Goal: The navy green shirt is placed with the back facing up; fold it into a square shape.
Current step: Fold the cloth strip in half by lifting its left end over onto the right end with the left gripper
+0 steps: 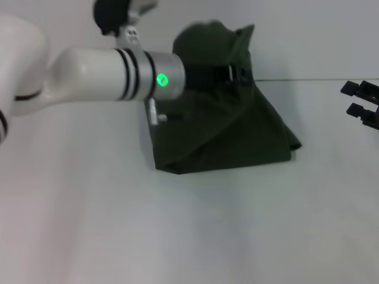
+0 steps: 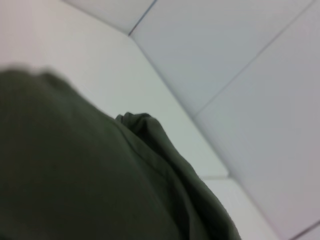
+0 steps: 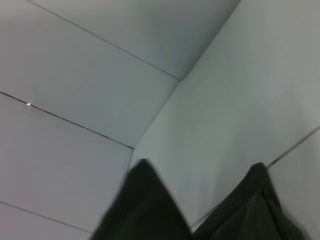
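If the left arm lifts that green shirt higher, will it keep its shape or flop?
The navy green shirt will likely flop: its raised part near the left gripper already drapes in soft folds. It probably drags rather than slides cleanly, since its lower layers lie flat on the table.

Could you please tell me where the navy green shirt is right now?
In the head view the navy green shirt lies mid-table, its far part lifted where the left pincer reaches in; the right pincer sits apart at the table's right edge.

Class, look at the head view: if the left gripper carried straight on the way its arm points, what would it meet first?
Most likely the green shirt: the left gripper already sits against its raised part, though depth is unclear.
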Robot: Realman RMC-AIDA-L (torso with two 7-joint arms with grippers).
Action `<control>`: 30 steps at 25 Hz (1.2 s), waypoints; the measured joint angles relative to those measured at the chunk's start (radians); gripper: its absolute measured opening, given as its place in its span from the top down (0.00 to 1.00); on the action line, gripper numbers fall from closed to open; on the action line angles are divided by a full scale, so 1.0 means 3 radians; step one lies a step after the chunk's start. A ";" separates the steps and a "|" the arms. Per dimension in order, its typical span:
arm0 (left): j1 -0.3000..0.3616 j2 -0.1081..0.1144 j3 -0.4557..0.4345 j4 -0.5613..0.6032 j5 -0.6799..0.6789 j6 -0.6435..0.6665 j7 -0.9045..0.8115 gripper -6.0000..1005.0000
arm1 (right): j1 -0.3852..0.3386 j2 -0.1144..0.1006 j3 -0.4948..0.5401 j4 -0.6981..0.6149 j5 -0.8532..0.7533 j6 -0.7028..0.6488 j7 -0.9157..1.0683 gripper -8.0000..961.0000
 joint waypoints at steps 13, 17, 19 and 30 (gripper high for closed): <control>0.0152 0.0020 0.0261 0.0134 -0.0399 0.0193 0.0405 0.82 | 0.0033 -0.0010 0.0001 0.0035 -0.0040 0.0075 0.0008 0.20; 0.0512 0.0035 -0.0104 0.0476 -0.0681 0.0409 0.0404 0.66 | 0.0033 -0.0041 0.0000 0.0032 -0.0058 0.0074 0.0014 0.20; 0.0664 0.0097 -0.0338 0.0492 -0.0777 0.0538 0.0331 0.58 | 0.0040 -0.0069 -0.0006 0.0018 -0.0114 0.0065 0.0029 0.20; 0.0924 0.0466 -0.1129 -0.0013 -0.0417 0.1487 -0.0014 0.14 | 0.0532 -0.0438 -0.0224 -0.0012 -0.1140 -0.0014 0.0486 0.20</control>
